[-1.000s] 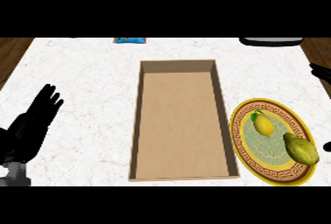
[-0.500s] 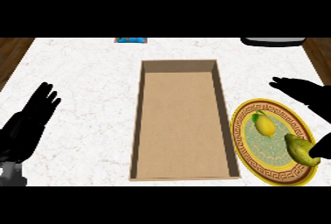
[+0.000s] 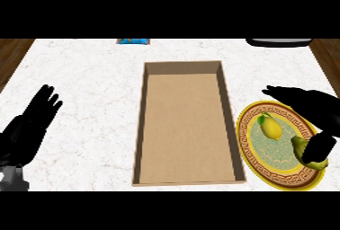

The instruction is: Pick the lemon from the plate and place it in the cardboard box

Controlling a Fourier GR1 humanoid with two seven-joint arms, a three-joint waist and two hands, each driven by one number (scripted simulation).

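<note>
Two sets of black fingers, neither curled round anything; on the right hand (image 3: 317, 108), fingers (image 3: 282, 93) stretched nearly straight toward the left, close together, over the far rim of the plate (image 3: 246, 148); thumb (image 3: 320, 146) set well apart from them, nearer the robot, lying across a green fruit (image 3: 300, 152) at the plate's near right side and hiding part of it; wide gap between thumb and fingers, gripping nothing; lemon (image 3: 270, 127) in that gap as seen from above, resting on the plate's patterned middle, toward its far left part, clear of both fingertips and thumb; height of the hand over the lemon not to be told; plate round, gold-rimmed, near the counter's right edge; on the left hand (image 3: 30, 130), fingers straight and slightly fanned, pointing up the view, at rest near the left edge with a grey forearm (image 3: 11, 178) below, well apart from the cardboard box (image 3: 186, 130); that box long and open-topped, bare brown floor showing, lengthwise away from the robot, in the middle of the white marbled counter (image 3: 86, 76), between the two hands; its right wall just beside the plate's left rim, contact not to be told; at the counter's far edge, a blue item (image 3: 133, 41) and, farther right, a dark object (image 3: 279, 42), both cut off; brown wood (image 3: 13, 54) beyond the counter at either side.
</note>
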